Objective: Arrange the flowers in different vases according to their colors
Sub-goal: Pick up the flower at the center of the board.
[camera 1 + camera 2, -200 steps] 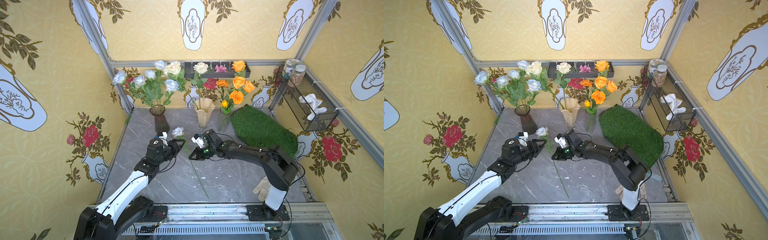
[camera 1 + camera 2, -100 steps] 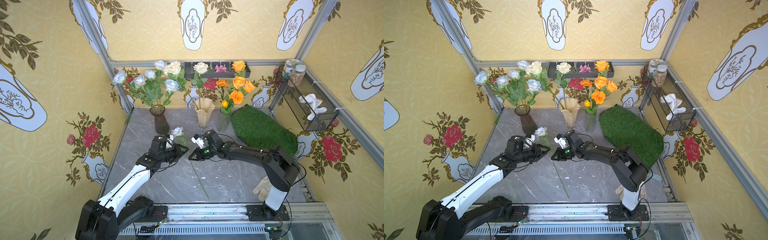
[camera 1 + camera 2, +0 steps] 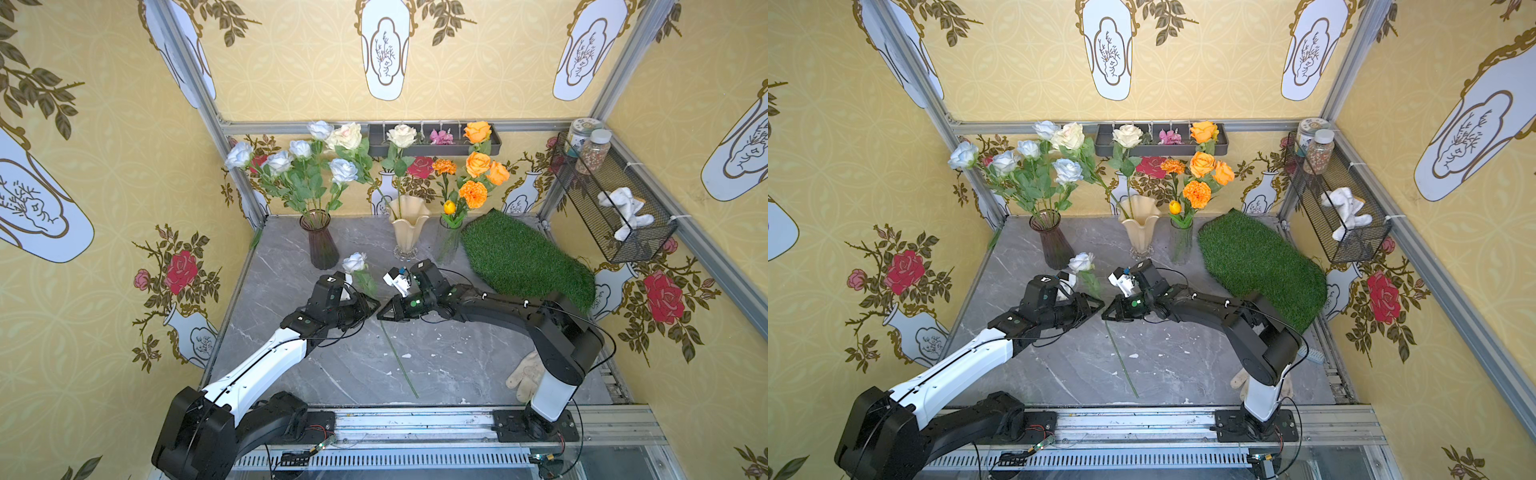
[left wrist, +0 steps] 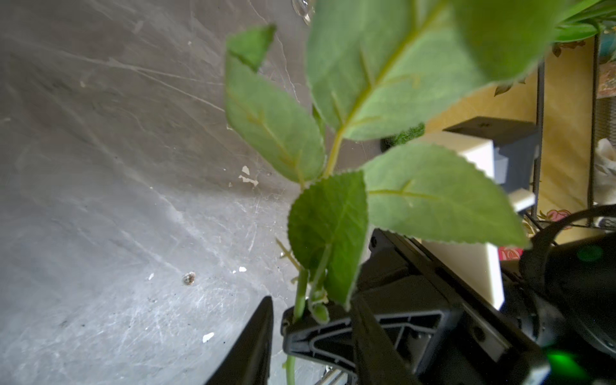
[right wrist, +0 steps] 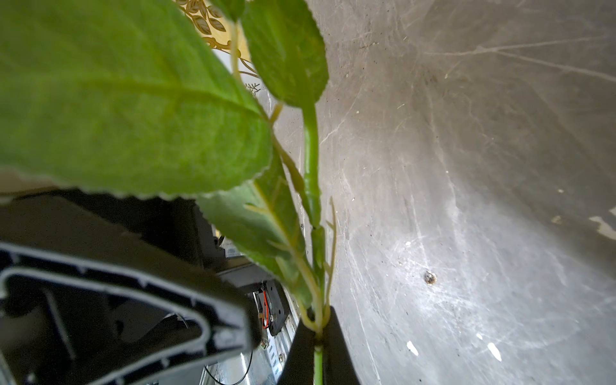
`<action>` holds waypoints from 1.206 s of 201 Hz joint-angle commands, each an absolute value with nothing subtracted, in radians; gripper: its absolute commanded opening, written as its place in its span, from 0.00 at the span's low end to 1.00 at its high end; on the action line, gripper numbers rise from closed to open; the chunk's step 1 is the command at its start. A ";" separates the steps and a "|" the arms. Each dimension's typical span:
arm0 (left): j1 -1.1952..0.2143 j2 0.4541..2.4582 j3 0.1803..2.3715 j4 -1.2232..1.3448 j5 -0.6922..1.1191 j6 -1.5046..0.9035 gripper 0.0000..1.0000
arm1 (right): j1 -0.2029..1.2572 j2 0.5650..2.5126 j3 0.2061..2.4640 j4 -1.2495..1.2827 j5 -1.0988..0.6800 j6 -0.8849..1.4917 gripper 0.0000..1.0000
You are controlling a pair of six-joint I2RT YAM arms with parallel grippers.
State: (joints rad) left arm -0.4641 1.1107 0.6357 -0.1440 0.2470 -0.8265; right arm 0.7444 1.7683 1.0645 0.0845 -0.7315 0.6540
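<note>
Since the right fingers [image 5: 338, 360] are pinched fully together on the green stem [image 3: 397, 357] of a pale blue-white artificial rose [image 3: 354, 262], just under its lowest leaves, the flower is secure. It slants above the grey marble worktop [image 3: 286, 274], bloom toward the back and stem foot toward the front rail; whether that foot touches the stone I cannot tell.

The left fingers [image 4: 253, 346] stand partly apart, one on each side of the same stem right beside the right pair's tips. A gap shows between them and the stem, so they have hold of nothing.

This looks like a hand-over. To do it well, the left pair should close on bare stem, not on a leaf or on the other fingertips, and the right pair should let go only once that grip is firm.

Just behind the bloom stands the smoky purple-brown ribbed glass vase [image 3: 322, 245], which holds the other pale blue-white roses, so it is the likely home. The cream ruffled-rim vase [image 3: 409, 226] and the clear ribbed glass vase [image 3: 449, 245] of orange flowers stand further right. The long stem will need swinging upright and lifting clear of the narrow rim, then threading down past the crowded leaves.
</note>
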 commanded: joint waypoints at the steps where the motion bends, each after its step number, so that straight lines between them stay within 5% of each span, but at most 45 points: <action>1: -0.468 1.118 0.643 -0.132 0.213 -0.803 0.41 | 0.745 1.757 1.059 0.150 -0.750 0.667 0.00; 59: -0.500 1.208 0.692 -0.116 0.216 -0.793 0.34 | 0.745 1.753 1.052 0.160 -0.754 0.671 0.00; 177: -0.525 1.215 0.705 -0.130 0.190 -0.764 0.02 | 0.745 1.743 1.045 0.156 -0.744 0.670 0.00; 209: -0.526 1.185 0.712 -0.162 0.155 -0.764 0.00 | 0.746 1.705 1.040 0.108 -0.674 0.641 0.55; 212: -0.525 1.181 0.714 -0.169 0.149 -0.764 0.00 | 0.746 1.697 1.036 0.103 -0.666 0.636 0.72; 223: -0.525 1.166 0.728 -0.194 0.123 -0.759 0.00 | 0.746 1.661 1.021 0.093 -0.617 0.623 0.98; 242: -0.525 1.147 0.761 -0.241 0.061 -0.741 0.00 | 0.745 1.594 0.986 0.091 -0.537 0.609 0.97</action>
